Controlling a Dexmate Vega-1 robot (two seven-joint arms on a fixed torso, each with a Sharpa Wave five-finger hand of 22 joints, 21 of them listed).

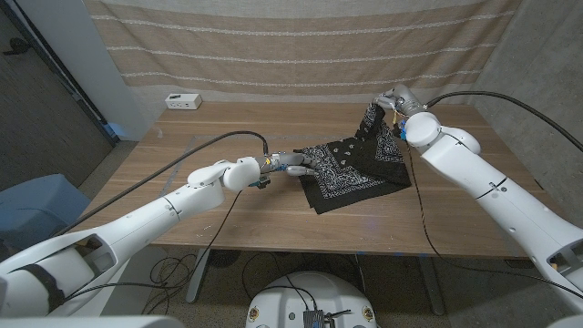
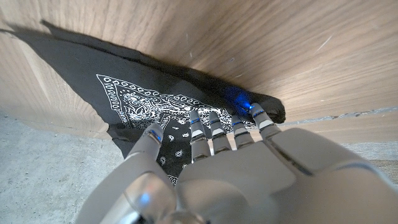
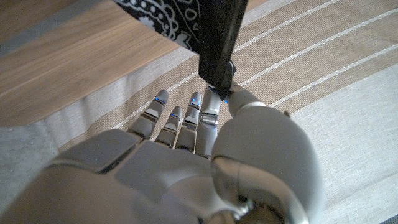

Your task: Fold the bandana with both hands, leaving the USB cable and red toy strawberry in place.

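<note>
The black bandana [image 1: 357,169] with white paisley print lies on the wooden table [image 1: 209,146], right of centre. Its far right corner is lifted off the wood. My right hand [image 1: 393,98] holds that corner up. In the right wrist view the right hand [image 3: 205,162] pinches the dark cloth [image 3: 216,56] between thumb and fingers. My left hand [image 1: 290,164] reaches the bandana's left corner, which stays flat on the table. In the left wrist view the left hand [image 2: 236,168] has its fingers stretched out, with the fingertips [image 2: 211,121] touching the bandana [image 2: 137,102].
A small white box [image 1: 183,101] stands at the table's far left edge. A striped beige curtain [image 1: 301,46] hangs behind the table. A blue object [image 1: 36,205] sits off the table to the left. Black cables [image 1: 209,141] trail from both arms.
</note>
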